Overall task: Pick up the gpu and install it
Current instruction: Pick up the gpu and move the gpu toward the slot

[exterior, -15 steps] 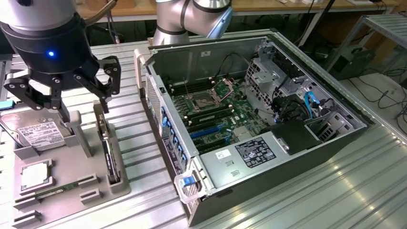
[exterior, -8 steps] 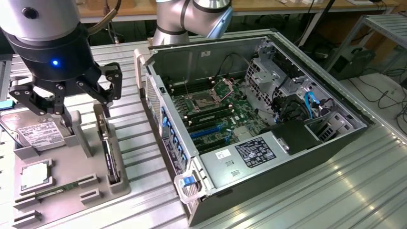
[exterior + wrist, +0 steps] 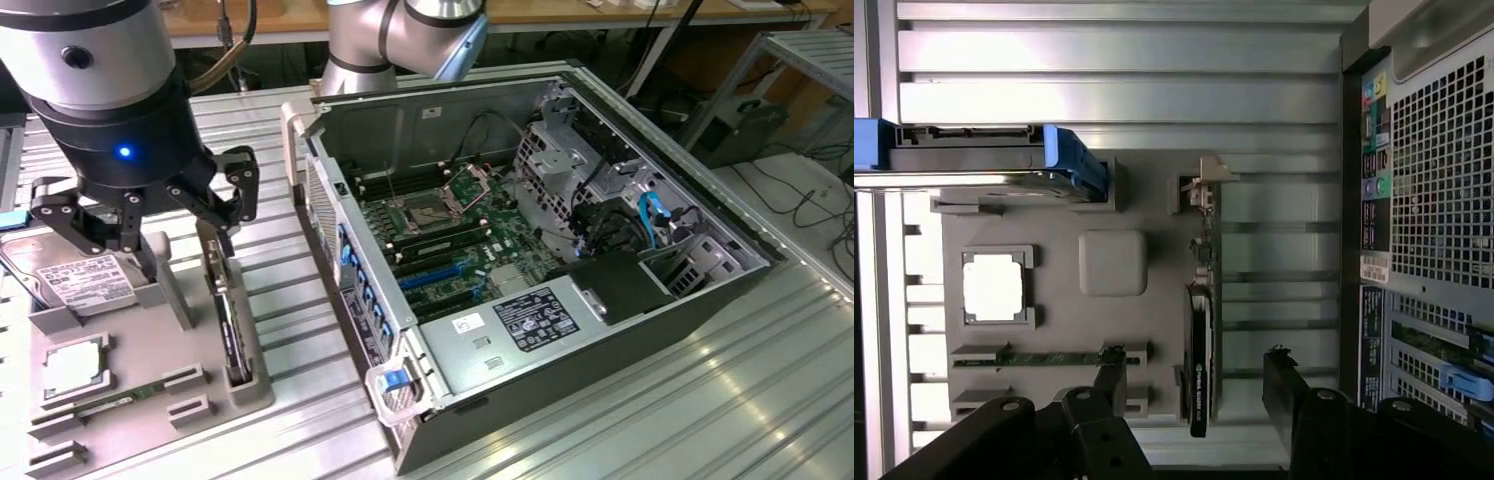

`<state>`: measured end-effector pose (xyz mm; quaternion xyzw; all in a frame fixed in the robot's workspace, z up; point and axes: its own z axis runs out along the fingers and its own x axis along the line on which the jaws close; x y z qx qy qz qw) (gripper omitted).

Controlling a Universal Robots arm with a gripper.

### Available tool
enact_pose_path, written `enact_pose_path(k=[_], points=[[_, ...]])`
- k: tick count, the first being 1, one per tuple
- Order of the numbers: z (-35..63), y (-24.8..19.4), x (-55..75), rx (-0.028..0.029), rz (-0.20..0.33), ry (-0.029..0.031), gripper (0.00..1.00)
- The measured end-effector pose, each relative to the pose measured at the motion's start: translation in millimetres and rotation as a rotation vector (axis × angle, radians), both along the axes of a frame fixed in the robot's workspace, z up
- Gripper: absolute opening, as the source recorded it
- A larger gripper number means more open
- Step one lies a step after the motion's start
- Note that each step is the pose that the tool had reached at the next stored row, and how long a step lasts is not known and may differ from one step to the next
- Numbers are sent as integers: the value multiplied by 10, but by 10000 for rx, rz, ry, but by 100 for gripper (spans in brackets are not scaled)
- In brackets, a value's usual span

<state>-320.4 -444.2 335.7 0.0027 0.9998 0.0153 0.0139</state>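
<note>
Gripper [image 3: 158,228] wide open, empty, hovers left-centre of exterior frame. gpu [image 3: 232,328] on edge just below, between fingers, long axis toward frame bottom, crosswise to jaw gap.

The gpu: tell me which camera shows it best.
The wrist view: the gpu runs edge-on, its whole length visible, standing in the gray tray. In the exterior view it is a thin dark edge, its far end partly behind the open gripper.

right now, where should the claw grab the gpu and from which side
Its exposed top edge, from straight above: the gpu stands on edge in the grey holder, leaving its two flat faces free to pinch.
</note>
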Motion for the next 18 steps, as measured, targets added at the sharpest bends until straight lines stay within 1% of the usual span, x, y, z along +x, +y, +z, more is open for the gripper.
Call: enact_pose_path(k=[4, 8, 14, 18], points=[[-73, -7, 0, 0, 0, -1, 66], [-167, -61, 0, 1, 0, -1, 66], [-275, -109, 0, -1, 0, 0, 66], [-348, -116, 3, 0, -1, 0, 66]])
